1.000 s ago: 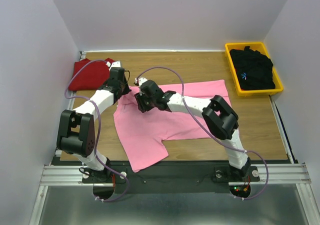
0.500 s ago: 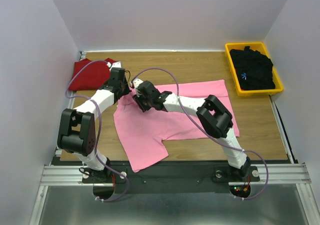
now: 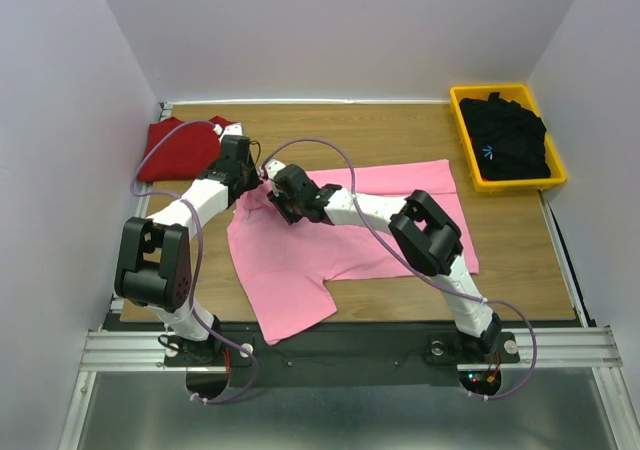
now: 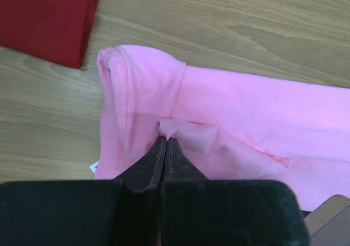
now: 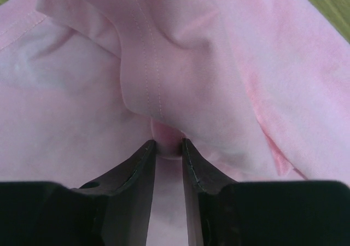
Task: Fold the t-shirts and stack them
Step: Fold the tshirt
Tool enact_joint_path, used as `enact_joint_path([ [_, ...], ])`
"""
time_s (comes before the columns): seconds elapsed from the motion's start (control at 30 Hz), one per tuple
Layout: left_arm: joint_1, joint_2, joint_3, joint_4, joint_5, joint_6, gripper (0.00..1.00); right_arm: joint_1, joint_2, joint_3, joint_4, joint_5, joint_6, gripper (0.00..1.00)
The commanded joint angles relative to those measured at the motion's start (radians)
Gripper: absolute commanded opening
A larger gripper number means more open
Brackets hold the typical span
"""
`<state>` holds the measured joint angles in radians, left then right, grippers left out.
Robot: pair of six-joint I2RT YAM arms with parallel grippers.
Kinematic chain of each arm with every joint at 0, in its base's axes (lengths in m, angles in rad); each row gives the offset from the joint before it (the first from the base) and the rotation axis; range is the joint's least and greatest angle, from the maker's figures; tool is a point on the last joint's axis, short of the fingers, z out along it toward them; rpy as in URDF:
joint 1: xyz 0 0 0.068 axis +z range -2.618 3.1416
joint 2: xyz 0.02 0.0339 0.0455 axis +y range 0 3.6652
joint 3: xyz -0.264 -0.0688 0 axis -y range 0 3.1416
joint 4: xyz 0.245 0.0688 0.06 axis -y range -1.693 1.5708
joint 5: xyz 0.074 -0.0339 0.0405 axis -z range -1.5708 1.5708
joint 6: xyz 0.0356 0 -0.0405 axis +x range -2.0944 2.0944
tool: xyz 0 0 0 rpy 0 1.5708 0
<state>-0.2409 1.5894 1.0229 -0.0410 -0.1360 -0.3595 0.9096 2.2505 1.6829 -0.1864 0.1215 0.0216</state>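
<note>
Pink t-shirt (image 3: pixel 300 265), centre frame: my left jaws pinch its sleeve fold tight, right jaws nip a ridge, probably to lift and fold.

I'm looking at two arms of the same build. The left arm (image 3: pixel 190 205) and the right arm (image 3: pixel 372 208) both have white links set between chunky black joint housings. A pale lilac cable (image 3: pixel 338 155) loops loosely along each one. Small red and green lights glow by the right base (image 3: pixel 478 342). On the wrist feeds, the left pincer (image 4: pixel 165 143) and the right pincer (image 5: pixel 168 145) show dark, tapering fingers with a worn brownish sheen, rooted in a matte black block.
</note>
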Motion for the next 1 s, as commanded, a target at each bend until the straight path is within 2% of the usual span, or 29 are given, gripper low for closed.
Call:
enact_joint_path([
  [0.0, -0.006, 0.000, -0.001, 0.027, -0.011, 0.013, 0.00, 0.011, 0.014, 0.052, 0.015, 0.041, -0.012, 0.29],
  [0.4, -0.006, -0.003, 0.002, 0.026, -0.008, 0.013, 0.00, 0.011, -0.035, 0.043, 0.016, 0.038, -0.041, 0.10],
  [0.47, -0.005, -0.008, 0.005, 0.020, -0.004, 0.013, 0.00, 0.011, -0.058, 0.031, 0.016, 0.043, -0.043, 0.05],
  [0.77, -0.005, -0.069, 0.014, -0.068, 0.021, -0.041, 0.00, 0.012, -0.181, -0.044, 0.015, 0.058, -0.063, 0.02],
  [0.97, -0.005, -0.204, -0.089, -0.125, 0.082, -0.122, 0.00, 0.011, -0.258, -0.115, 0.010, 0.029, -0.077, 0.02],
])
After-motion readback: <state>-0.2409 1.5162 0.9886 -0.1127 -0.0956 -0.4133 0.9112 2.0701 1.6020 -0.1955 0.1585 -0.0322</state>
